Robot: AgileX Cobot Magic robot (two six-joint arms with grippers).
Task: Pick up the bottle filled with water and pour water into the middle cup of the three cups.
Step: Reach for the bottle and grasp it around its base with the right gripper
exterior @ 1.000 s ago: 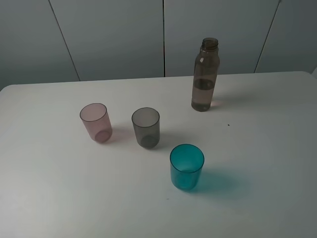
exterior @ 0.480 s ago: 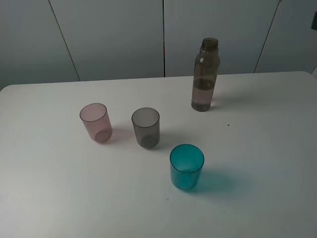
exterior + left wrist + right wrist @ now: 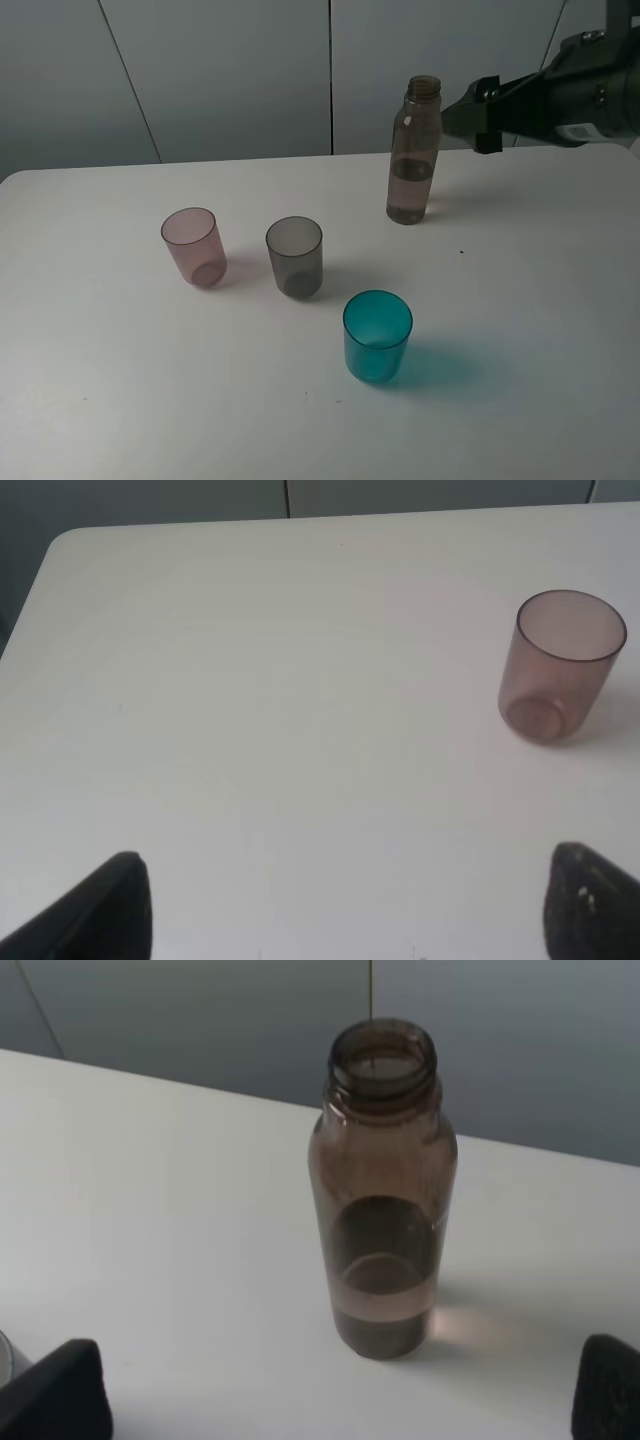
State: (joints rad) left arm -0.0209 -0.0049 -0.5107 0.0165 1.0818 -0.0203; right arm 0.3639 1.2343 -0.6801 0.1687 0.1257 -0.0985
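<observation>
The smoky-brown bottle [image 3: 413,150] stands upright and uncapped at the back of the white table [image 3: 540,300], about a third full of water. The three cups stand in a diagonal row: pink cup [image 3: 192,245], smoky grey middle cup [image 3: 295,256], teal-blue cup [image 3: 377,335]. My right gripper [image 3: 478,118] hovers just right of the bottle's upper part, apart from it. In the right wrist view the bottle [image 3: 383,1190] stands between and beyond the spread fingertips [image 3: 55,1400]; that gripper [image 3: 330,1400] is open and empty. My left gripper [image 3: 350,920] is open and empty, with the pink cup [image 3: 560,665] ahead of it.
Grey wall panels [image 3: 230,70] stand right behind the table's back edge. The table's rounded left corner [image 3: 60,540] shows in the left wrist view. A small dark speck [image 3: 461,251] lies on the table right of the cups.
My right arm has come into the exterior view from the upper right and now reaches up beside the bottle. The bottle and cups have not moved.
</observation>
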